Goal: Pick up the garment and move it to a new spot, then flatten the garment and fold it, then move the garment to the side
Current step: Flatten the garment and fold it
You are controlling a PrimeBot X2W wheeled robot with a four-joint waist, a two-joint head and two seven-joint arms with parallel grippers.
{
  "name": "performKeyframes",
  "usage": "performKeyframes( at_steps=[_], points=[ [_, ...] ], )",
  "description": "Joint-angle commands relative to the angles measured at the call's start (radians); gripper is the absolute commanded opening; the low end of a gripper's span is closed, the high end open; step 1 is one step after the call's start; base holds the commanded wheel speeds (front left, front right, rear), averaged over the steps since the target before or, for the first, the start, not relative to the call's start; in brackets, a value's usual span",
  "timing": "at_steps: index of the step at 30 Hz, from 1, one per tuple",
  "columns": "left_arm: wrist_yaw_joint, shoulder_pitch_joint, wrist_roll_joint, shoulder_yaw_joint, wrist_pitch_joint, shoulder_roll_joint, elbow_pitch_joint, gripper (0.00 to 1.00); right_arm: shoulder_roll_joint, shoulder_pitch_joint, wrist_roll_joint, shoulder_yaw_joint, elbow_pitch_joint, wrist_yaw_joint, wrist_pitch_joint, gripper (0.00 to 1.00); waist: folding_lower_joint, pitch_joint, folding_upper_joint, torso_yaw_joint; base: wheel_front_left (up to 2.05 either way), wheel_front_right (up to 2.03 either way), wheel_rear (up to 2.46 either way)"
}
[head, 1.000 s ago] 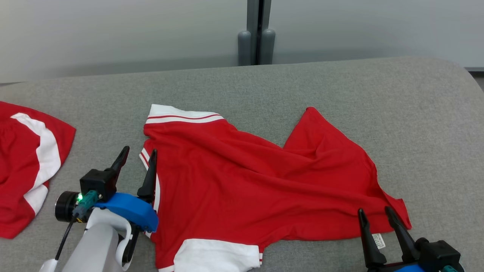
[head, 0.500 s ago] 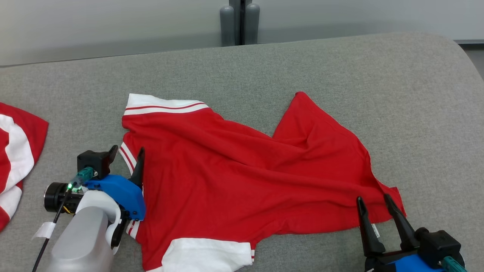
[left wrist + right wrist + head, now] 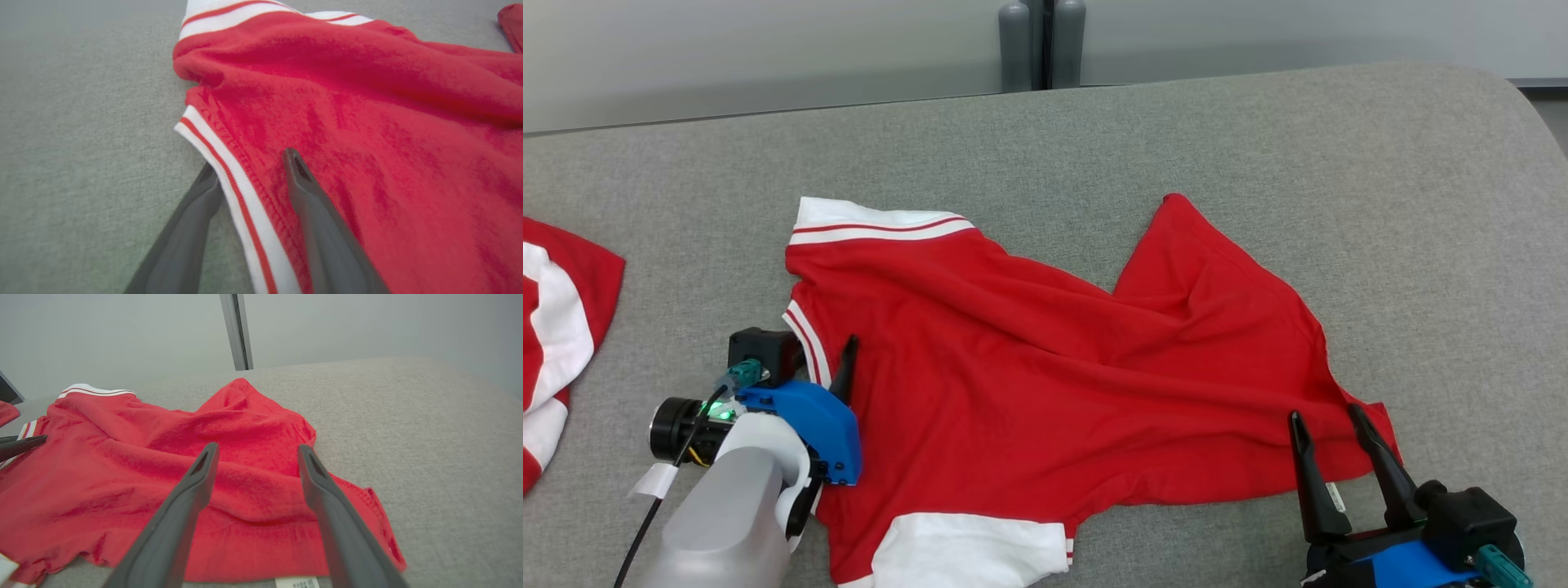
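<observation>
The garment (image 3: 1054, 367) is a red shirt with white striped trim, lying rumpled across the grey table. My left gripper (image 3: 823, 359) stands at its left edge, jaws apart and straddling the striped white trim (image 3: 229, 179). One finger (image 3: 196, 220) lies on the table side of the trim and the other finger (image 3: 314, 204) rests on the red cloth. My right gripper (image 3: 1323, 412) is open at the shirt's near right corner, and its fingers hover just above the hem (image 3: 253, 547) beside a white label (image 3: 296, 582).
A second red and white garment (image 3: 556, 327) lies at the table's far left. Two grey posts (image 3: 1041, 41) stand behind the table's (image 3: 1421, 204) back edge. The table's right end curves away near the wall.
The camera shifted early on. My left gripper moved in onto the shirt's striped edge and its jaws narrowed a little. The right gripper has hardly moved.
</observation>
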Motion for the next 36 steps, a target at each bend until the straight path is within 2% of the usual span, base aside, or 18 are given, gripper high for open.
performKeyframes(
  at_steps=[1, 5, 16, 17, 18, 19, 23, 30, 36],
  points=[
    [-0.002, -0.014, -0.006, -0.005, -0.002, 0.002, 0.003, 0.0, -0.002, -0.013, 0.0, 0.001, -0.005, 0.001, -0.006, 1.0, 0.0, 0.0, -0.0001, -0.001, 0.0, 0.0, 0.0],
    [-0.002, -0.05, -0.02, -0.048, -0.027, 0.009, -0.001, 0.0, -0.002, -0.009, -0.005, 0.001, -0.01, 0.001, -0.006, 1.0, 0.0, 0.002, -0.0001, 0.0, 0.0, 0.0, 0.0],
    [-0.002, -0.233, -0.06, -0.026, -0.083, 0.05, 0.006, 0.0, -0.006, -0.021, -0.019, -0.003, -0.029, 0.001, 0.005, 1.0, 0.0, 0.025, -0.0001, -0.016, 0.0, 0.0, 0.0],
    [-0.002, -0.234, -0.061, -0.029, -0.083, 0.052, 0.018, 0.09, -0.006, -0.019, -0.019, -0.001, -0.028, 0.001, 0.005, 1.0, 0.0, 0.024, -0.0001, -0.019, 0.0, 0.0, 0.0],
    [-0.002, -0.231, -0.063, -0.033, -0.084, 0.051, 0.031, 0.5, -0.005, -0.018, -0.018, 0.0, -0.027, 0.001, 0.005, 1.0, 0.0, 0.023, -0.0001, -0.022, 0.0, 0.0, 0.0],
    [-0.002, -0.224, -0.063, -0.034, -0.085, 0.05, 0.037, 1.0, -0.005, -0.016, -0.017, 0.0, -0.025, 0.001, 0.004, 1.0, 0.0, 0.02, -0.0001, -0.024, 0.0, 0.0, 0.0],
    [0.011, -0.179, -0.062, -0.002, -0.087, 0.057, 0.009, 1.0, -0.004, 0.0, -0.012, -0.009, -0.017, 0.001, 0.003, 1.0, 0.0, 0.0, -0.0001, -0.019, 0.0, 0.0, 0.0],
    [0.066, 0.04, 0.004, 0.136, -0.087, 0.078, -0.294, 1.0, -0.003, 0.026, -0.002, -0.02, -0.014, 0.001, 0.0, 1.0, 0.0, -0.049, -0.0001, 0.024, 0.0, 0.0, 0.0],
    [0.072, 0.218, 0.069, 0.219, -0.087, 0.05, -0.462, 1.0, -0.002, 0.042, -0.002, -0.012, -0.011, 0.001, -0.001, 1.0, 0.0, -0.08, -0.0001, 0.065, 0.0, 0.0, 0.0]
  ],
)
